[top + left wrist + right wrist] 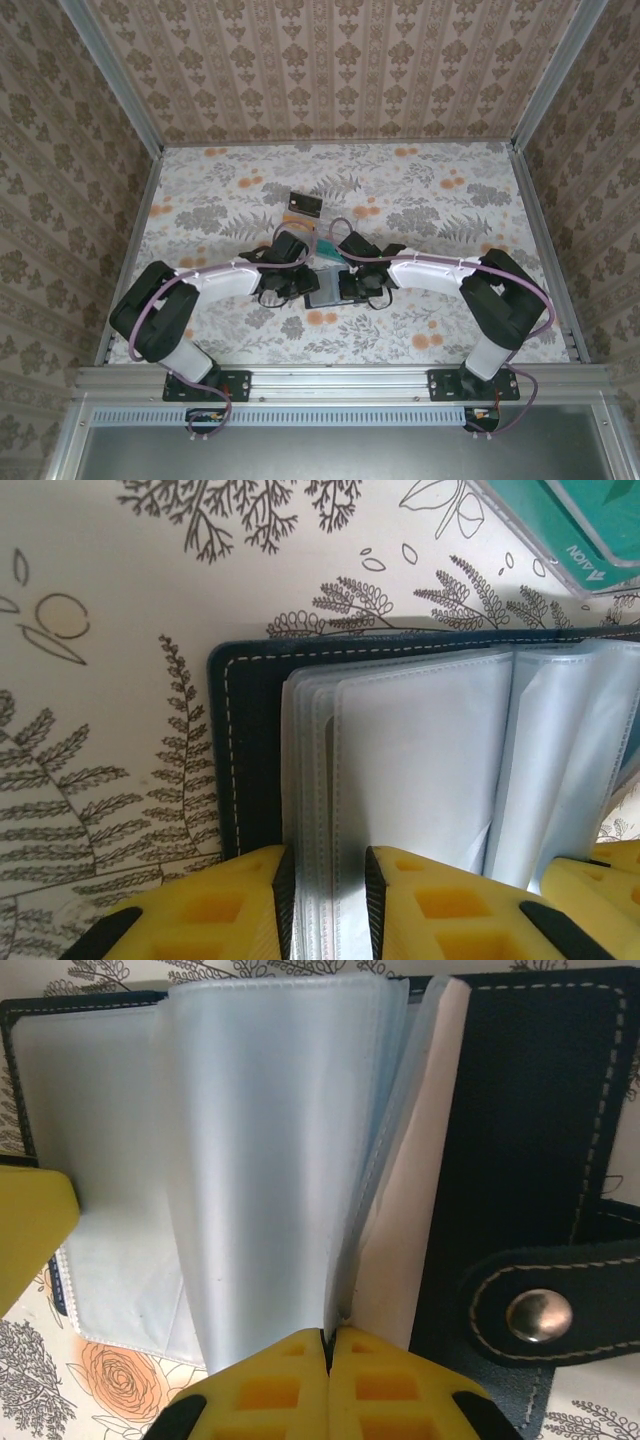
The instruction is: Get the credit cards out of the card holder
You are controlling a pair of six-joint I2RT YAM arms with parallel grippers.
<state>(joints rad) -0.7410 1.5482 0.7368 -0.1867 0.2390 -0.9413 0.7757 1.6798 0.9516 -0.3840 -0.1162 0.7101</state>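
Across the middle of the flowered desk, both of my arms are reaching inward and meeting over the card holder. It is lying open and flat between them, its spine running away from my bases so that one cover is falling toward each arm. Neither arm is clearly nearer; each is working its own half. From my left wrist I am looking along the navy cover at the plastic sleeves, which are fanning up off it. My left gripper is straddling a few of them at their near edge with its jaws only narrowly parted. A sliver of shadow is showing beside one pad, so I cannot tell whether it is truly pinching them. My right gripper is sitting fully closed at the near edge of the other half, nipping the lower edge of a sleeve leaf that is standing up from it, with the snap tab lying just beside it. Every sleeve I am seeing is looking clear and empty. Teal credit cards are lying loose on the desk just beyond the holder's far edge, and a dark card is resting farther out. I am judging that the leaves need parting sideways, across the spine, before any hidden card shows.
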